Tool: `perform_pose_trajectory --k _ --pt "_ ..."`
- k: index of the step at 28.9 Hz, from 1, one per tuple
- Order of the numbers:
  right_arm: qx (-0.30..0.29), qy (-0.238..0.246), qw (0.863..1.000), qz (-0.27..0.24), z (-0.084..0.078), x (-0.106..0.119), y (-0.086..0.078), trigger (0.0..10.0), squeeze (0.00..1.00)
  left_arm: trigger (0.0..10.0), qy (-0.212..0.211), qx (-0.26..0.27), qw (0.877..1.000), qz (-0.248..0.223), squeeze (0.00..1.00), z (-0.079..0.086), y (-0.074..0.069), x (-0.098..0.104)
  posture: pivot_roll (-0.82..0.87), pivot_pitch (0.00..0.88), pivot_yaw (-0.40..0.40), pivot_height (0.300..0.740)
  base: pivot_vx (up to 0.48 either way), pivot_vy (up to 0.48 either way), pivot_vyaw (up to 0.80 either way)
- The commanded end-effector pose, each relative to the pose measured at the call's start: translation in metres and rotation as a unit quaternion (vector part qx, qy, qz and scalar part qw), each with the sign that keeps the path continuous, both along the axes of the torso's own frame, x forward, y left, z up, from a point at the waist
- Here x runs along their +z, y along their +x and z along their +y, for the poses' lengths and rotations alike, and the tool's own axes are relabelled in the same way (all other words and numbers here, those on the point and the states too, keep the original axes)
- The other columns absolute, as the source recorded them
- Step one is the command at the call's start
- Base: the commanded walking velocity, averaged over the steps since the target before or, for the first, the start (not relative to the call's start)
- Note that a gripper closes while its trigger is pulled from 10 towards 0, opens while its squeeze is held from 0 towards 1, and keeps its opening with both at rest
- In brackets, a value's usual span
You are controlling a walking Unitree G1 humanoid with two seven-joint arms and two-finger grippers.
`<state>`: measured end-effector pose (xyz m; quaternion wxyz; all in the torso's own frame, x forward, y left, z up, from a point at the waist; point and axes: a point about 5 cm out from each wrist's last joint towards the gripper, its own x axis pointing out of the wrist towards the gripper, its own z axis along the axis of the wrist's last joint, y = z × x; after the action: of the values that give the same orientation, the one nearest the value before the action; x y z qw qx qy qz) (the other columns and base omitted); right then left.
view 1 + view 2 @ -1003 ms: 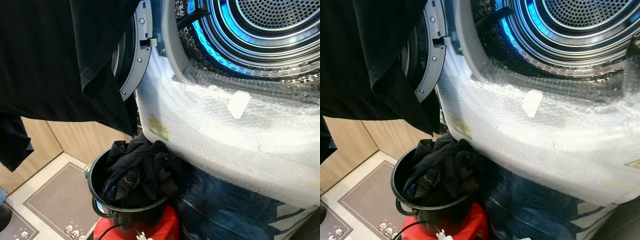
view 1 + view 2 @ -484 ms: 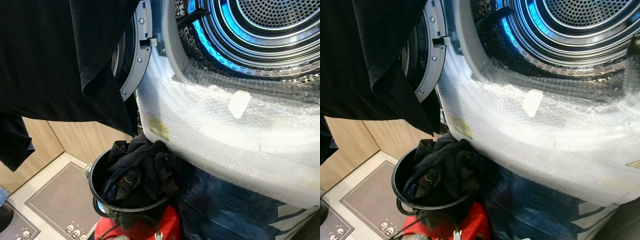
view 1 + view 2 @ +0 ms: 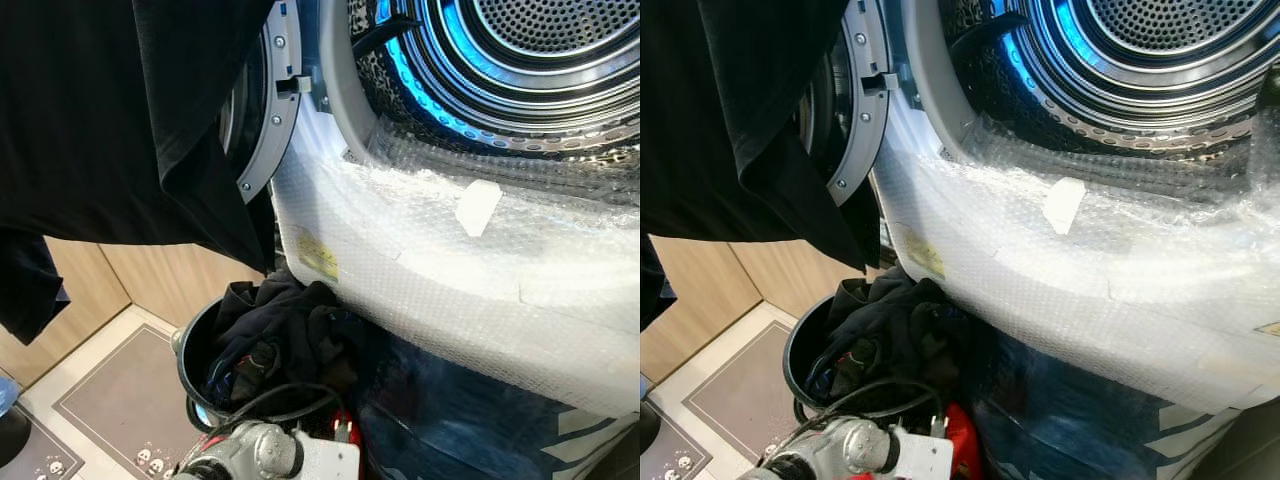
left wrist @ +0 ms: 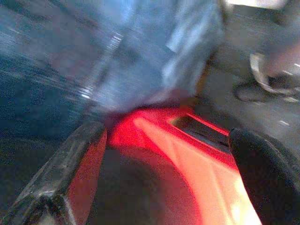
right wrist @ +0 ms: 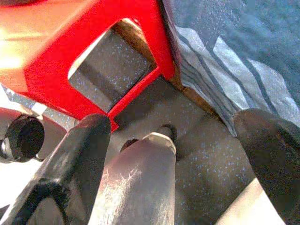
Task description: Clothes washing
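Observation:
The washing machine's open drum (image 3: 540, 60) glows blue at the upper right, and its door (image 3: 262, 120) is swung out to the left. A large black garment (image 3: 110, 130) hangs at the upper left, in front of the door. Below it a black bucket (image 3: 185, 350) heaped with dark clothes (image 3: 280, 335) stands on a red stool (image 3: 958, 440). My left arm's silver wrist (image 3: 255, 452), with black cables, shows at the bottom edge before the bucket. In the blurred left wrist view my left gripper (image 4: 171, 140) is open over the red stool (image 4: 187, 154). My right gripper (image 5: 178, 126) hangs open low by the red stool (image 5: 89, 37).
Bubble wrap (image 3: 450, 270) covers the machine's front below the drum. A dark blue striped cloth (image 3: 450, 410) drapes beneath it, right of the bucket. A grey mat (image 3: 120, 400) lies on the floor at the lower left, against wooden wall panels (image 3: 170, 275).
My left arm's silver wrist and cables have risen into view at the bottom, now covering most of the red stool. The garment, the bucket and the machine have not moved.

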<state>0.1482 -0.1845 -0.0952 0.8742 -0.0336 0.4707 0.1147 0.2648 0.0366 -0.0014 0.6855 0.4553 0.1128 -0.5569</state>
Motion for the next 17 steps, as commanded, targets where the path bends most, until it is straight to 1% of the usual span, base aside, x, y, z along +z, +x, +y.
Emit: perform_pose_trajectory --k 1,3,7,11,12,16,17 --pt "0.001 0.004 1.000 -0.001 0.003 0.000 0.000 10.0 0.00 10.0 -0.024 0.014 0.999 -0.037 0.00 -0.005 0.010 0.011 -0.05 0.000 0.065 0.740 0.000 0.000 0.00" --pt "0.001 0.004 1.000 -0.001 0.004 -0.001 -0.001 10.0 0.00 10.0 -0.037 0.008 0.999 -0.036 0.00 -0.010 0.006 0.012 -0.05 0.000 0.065 0.740 0.000 0.000 0.00" --pt "0.001 0.006 1.000 0.000 0.005 -0.001 -0.001 10.0 0.00 10.0 -0.081 0.006 0.996 -0.033 0.00 -0.021 0.002 0.016 -0.04 0.000 0.066 0.740 0.000 0.000 0.00" --pt "0.000 0.007 1.000 0.001 0.006 -0.001 -0.002 10.0 0.00 10.0 -0.117 0.022 0.992 -0.035 0.00 -0.029 0.001 0.020 -0.04 0.000 0.067 0.740 0.000 0.000 0.00" --pt "-0.001 0.007 1.000 0.002 0.006 -0.001 -0.002 10.0 0.00 10.0 -0.142 0.030 0.989 -0.026 0.00 -0.032 0.000 0.022 -0.04 0.000 0.067 0.740 0.000 0.000 0.00" --pt "-0.001 0.007 1.000 0.003 0.006 -0.002 -0.003 10.0 0.00 10.0 -0.176 0.033 0.984 -0.013 0.00 -0.038 -0.002 0.026 -0.04 0.000 0.067 0.740 0.000 0.000 0.00" --pt "-0.001 0.007 1.000 0.003 0.006 -0.002 -0.003 10.0 0.00 10.0 -0.189 0.038 0.981 -0.004 0.00 -0.040 -0.003 0.027 -0.04 0.000 0.067 0.740 0.000 0.000 0.00"
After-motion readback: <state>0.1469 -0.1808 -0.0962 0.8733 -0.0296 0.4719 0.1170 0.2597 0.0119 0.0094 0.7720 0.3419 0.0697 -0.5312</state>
